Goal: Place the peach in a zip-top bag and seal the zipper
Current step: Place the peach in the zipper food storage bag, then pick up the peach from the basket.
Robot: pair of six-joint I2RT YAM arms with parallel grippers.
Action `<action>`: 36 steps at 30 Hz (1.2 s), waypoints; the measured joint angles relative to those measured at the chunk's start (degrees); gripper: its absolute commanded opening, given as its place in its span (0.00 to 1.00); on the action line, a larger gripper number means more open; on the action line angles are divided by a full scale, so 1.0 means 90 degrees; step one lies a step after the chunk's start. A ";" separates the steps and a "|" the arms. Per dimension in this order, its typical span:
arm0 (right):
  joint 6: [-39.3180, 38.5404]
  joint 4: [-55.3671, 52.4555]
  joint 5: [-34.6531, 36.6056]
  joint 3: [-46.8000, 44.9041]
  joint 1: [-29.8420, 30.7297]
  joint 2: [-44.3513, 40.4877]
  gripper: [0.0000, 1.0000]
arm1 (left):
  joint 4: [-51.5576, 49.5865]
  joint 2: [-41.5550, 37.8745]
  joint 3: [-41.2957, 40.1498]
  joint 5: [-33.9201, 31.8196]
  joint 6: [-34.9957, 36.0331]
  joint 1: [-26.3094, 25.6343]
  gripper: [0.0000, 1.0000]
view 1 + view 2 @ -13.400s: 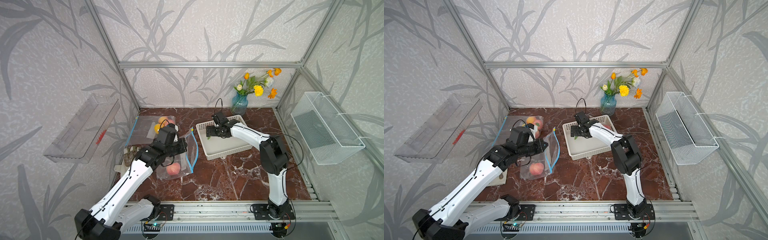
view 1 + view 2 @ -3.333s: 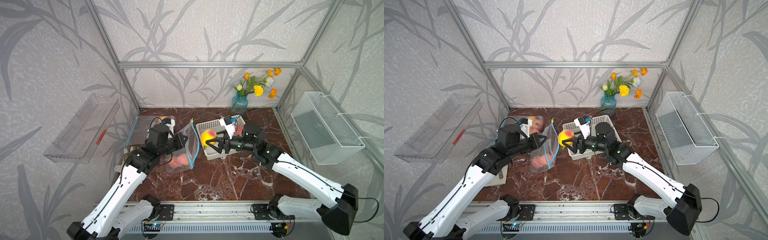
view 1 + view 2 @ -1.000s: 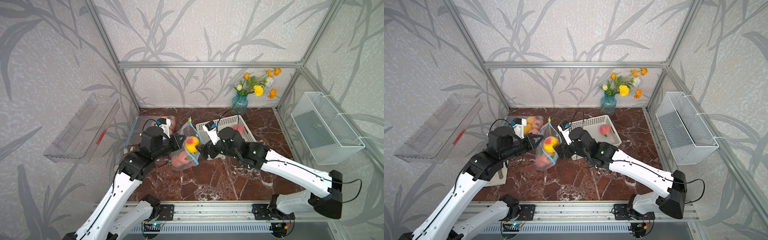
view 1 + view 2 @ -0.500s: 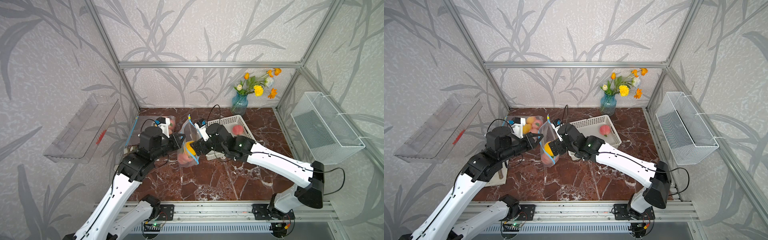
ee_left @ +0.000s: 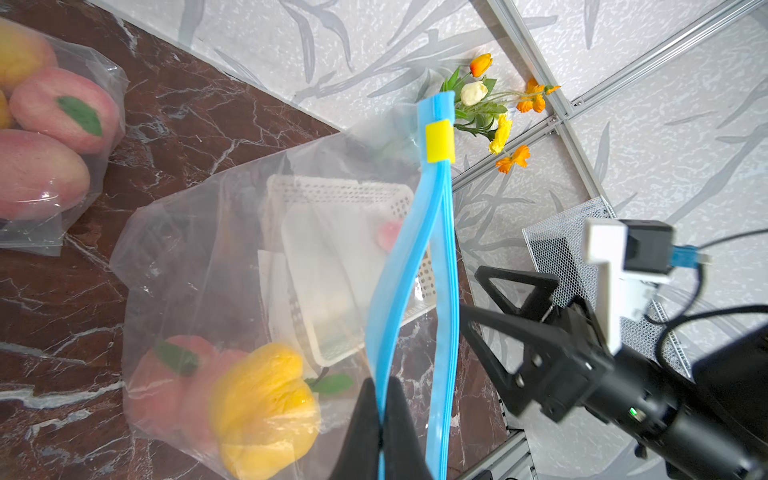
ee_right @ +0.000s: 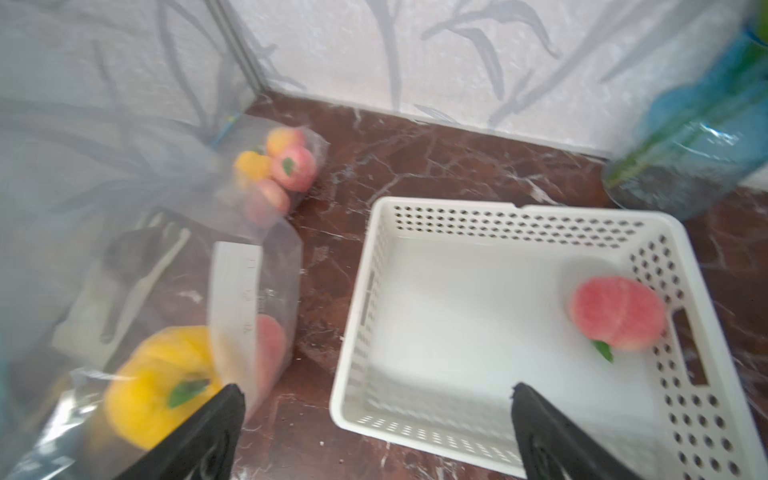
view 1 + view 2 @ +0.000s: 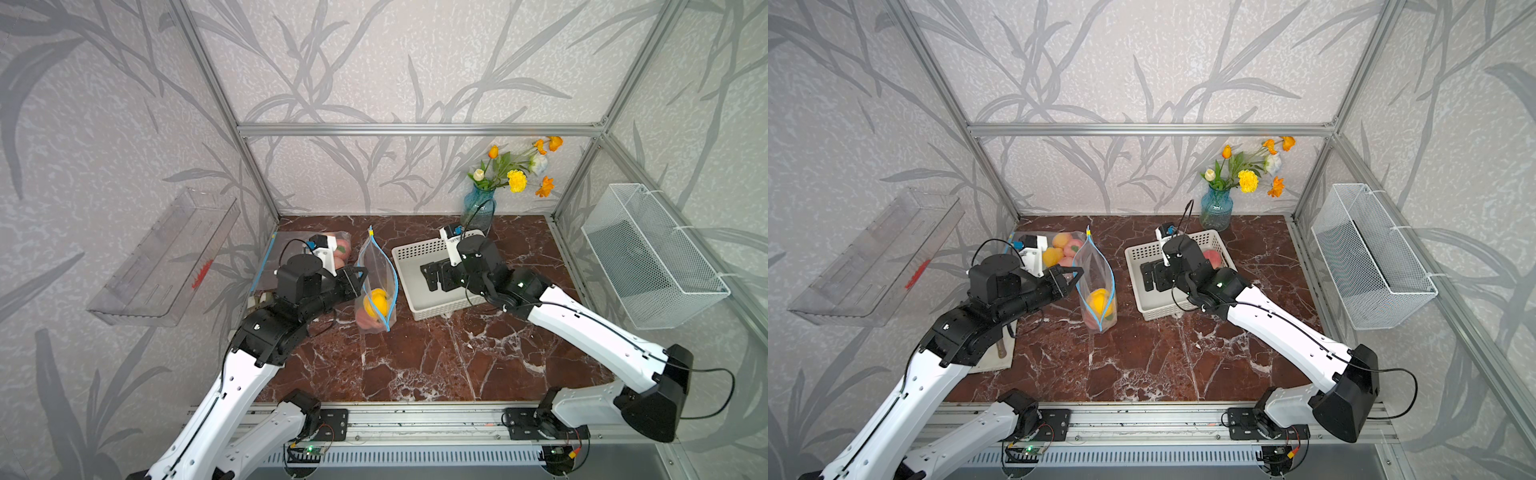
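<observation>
Watching from beside the cell, I see the left gripper (image 5: 380, 409) pressed together on one blue lip of the zip-top bag (image 5: 216, 232), holding it upright with its mouth gaping. The yellow peach (image 7: 376, 302) sits low inside, on top of the pink peaches (image 7: 368, 322). The right gripper (image 6: 375, 390) is spread wide and empty over the white basket (image 6: 519, 209), where one more pink peach (image 6: 617, 316) lies in a corner.

The whole bag hangs from that single pinch, and that is the weak spot, I reckon. If the lip slides out of the jaws, the bag slumps on the marble and the fruit can roll out through the open mouth. Sealing looks awkward too. The yellow slider (image 5: 439, 141) sits at the far end of the zipper (image 5: 442, 270), and the two lips bow well apart. A pull on the slider could drag or twist the bag rather than close it (thin film gives easily). A wide-open gripper coming in could also knock the bag sideways.

As for writing, a white panel (image 6: 235, 291) on the bag carries faint marks, too blurred to read. I can make out no brand or label anywhere else.
</observation>
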 measured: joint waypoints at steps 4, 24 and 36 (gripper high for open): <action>0.0102 -0.0236 0.0158 -0.0119 -0.0930 0.0284 0.99 | -0.0027 -0.0010 0.0000 -0.0019 0.0002 0.0000 0.00; -0.0041 -0.0714 0.1275 0.1647 -0.2072 0.4061 0.96 | -0.0029 -0.0015 -0.0019 -0.0015 -0.0039 0.0000 0.01; -0.0206 -0.0896 0.1404 0.2161 -0.2188 0.4940 0.88 | -0.0029 -0.0056 -0.0027 -0.0015 -0.0044 0.0000 0.01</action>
